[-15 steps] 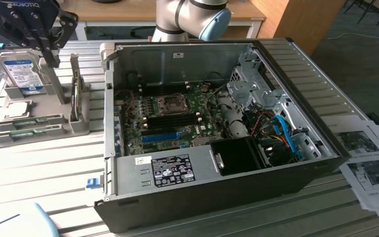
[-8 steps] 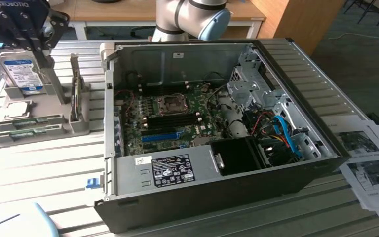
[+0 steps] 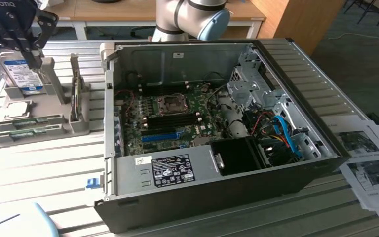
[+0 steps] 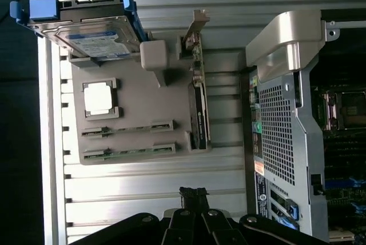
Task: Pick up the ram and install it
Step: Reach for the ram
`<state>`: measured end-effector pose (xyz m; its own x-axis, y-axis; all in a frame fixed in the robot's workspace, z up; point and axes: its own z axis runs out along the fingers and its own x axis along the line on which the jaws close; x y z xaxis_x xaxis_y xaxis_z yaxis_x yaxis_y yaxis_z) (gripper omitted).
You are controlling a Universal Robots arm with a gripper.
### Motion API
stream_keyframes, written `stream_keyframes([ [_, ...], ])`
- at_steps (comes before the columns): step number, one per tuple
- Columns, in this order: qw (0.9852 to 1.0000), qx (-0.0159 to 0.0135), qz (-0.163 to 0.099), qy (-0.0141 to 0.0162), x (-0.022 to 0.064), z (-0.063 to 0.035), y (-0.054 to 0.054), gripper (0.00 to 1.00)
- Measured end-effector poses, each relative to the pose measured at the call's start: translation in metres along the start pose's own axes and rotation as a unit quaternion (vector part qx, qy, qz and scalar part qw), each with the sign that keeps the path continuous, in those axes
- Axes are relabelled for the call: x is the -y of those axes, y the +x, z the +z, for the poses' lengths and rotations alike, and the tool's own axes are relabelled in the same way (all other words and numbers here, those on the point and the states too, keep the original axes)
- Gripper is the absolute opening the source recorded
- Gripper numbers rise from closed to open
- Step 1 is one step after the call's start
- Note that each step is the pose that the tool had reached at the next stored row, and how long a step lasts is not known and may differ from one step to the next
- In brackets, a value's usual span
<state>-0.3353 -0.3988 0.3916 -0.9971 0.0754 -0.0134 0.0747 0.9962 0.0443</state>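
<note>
Slatted table (image 3: pixel 45 163) bears a grey tray (image 3: pixel 79 128), a computer case (image 3: pixel 176 197) and papers (image 3: pixel 374 168).

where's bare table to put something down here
Biggest free patch: the bare slats bordered by the grey parts holder, the computer case and the pale blue object. A smaller patch lies between the case and the papers. Crowded: the holder, packed with hard drive, ram sticks and card; and inside the case.

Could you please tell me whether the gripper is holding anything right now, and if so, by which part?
Nothing is held. The gripper is shut with nothing between its fingers, and the ram sticks lie in the holder.
</note>
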Motion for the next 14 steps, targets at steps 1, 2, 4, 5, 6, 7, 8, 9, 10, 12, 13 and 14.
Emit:
stream_keyframes([
  [1, 1.0, 0.0, 0.0, 0.0, 0.0002, 0.0, 0.002, 0.09],
  [2, 1.0, -0.0001, 0.0, 0.0, 0.0003, 0.0, 0.003, 0.09],
  [4, 1.0, -0.0002, 0.0, 0.0, 0.0005, 0.0, 0.007, 0.09],
  [5, 1.0, -0.0004, 0.0, 0.0, 0.0007, -0.0001, 0.008, 0.09],
  [6, 1.0, -0.0005, 0.0, 0.0, 0.0008, 0.0, 0.01, 0.09],
  [7, 1.0, -0.0008, 0.0, 0.0001, 0.0009, -0.0001, 0.011, 0.09],
  [8, 1.0, -0.001, 0.0, 0.0001, 0.001, 0.0, 0.013, 0.09],
  [9, 1.0, -0.0012, 0.0, 0.0001, 0.0011, 0.0, 0.014, 0.09],
  [10, 1.0, -0.0016, 0.0, 0.0001, 0.0012, 0.0, 0.016, 0.09],
  [12, 1.0, -0.0025, 0.0, 0.0002, 0.0014, 0.0, 0.018, 0.09],
  [13, 1.0, -0.0029, 0.0, 0.0002, 0.0015, 0.0001, 0.019, 0.09],
  [14, 1.0, -0.0032, 0.0, 0.0002, 0.0015, 0.0001, 0.02, 0.09],
])
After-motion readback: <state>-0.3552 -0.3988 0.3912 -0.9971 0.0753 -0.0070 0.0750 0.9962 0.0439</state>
